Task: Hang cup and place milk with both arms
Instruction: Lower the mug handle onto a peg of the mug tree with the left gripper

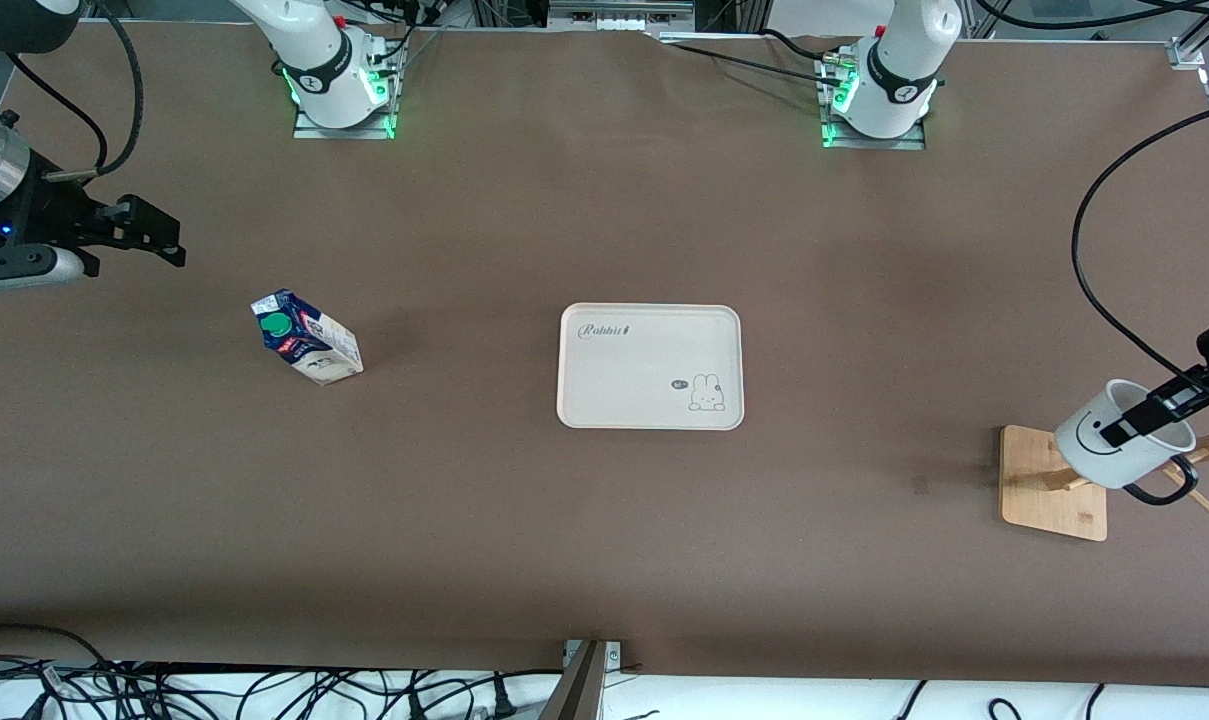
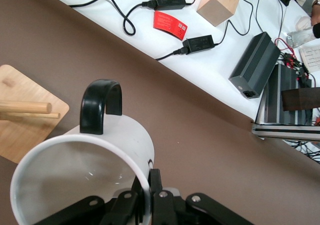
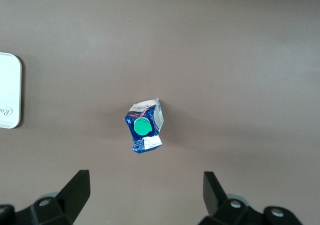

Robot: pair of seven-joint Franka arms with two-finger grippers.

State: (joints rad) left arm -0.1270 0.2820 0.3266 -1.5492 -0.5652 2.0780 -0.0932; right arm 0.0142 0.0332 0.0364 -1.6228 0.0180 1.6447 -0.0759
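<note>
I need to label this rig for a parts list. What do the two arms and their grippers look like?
Both arms are white and jointed, with black bands and green lights at their bases. The left gripper and right gripper are black, two-fingered, with angular fingers. Black cables loop from each wrist; the right wrist carries a silver cylinder.

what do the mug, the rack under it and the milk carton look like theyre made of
Mug: probably glazed ceramic, glossy white with a reflection inside and a smooth black handle.
Rack: light unpainted wood, with grain visible on its base and pegs.
Milk carton: likely printed coated paperboard, folded at the gable top, with a green cap that looks plastic.
</note>
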